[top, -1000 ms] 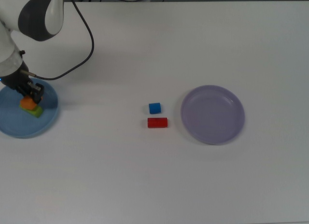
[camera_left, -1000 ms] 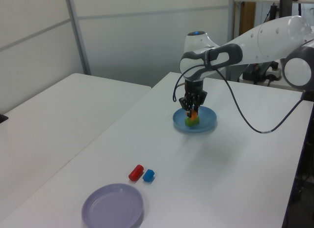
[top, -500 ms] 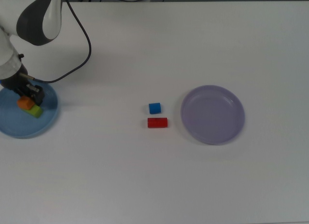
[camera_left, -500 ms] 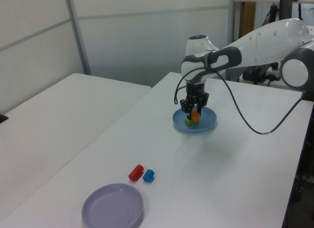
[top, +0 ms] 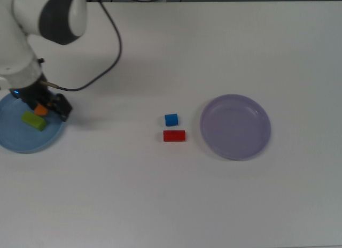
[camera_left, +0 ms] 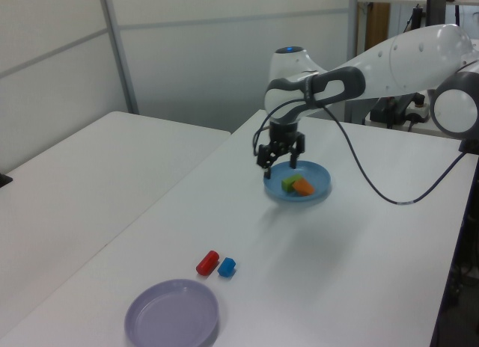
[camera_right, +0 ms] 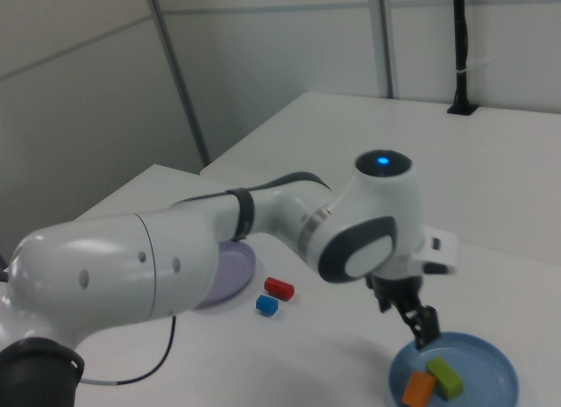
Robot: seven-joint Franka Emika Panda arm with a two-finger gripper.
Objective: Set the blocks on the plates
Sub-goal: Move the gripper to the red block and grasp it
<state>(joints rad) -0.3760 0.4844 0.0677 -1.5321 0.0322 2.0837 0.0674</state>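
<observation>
I see a white table (camera_left: 359, 257) with a second white table (camera_left: 90, 182) beside it. Behind them stand pale grey wall panels (camera_left: 224, 55).

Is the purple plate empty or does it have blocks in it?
Empty. The purple plate shows only its bare inside; the red block and blue block sit on the table beside it.

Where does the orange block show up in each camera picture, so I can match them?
Top view: orange block at far left, on the light blue plate, partly under the gripper.
Left view: upper middle, on the plate, right of the green block.
Right view: bottom right, left of the green block.
Shared landmark: the light blue plate.
</observation>
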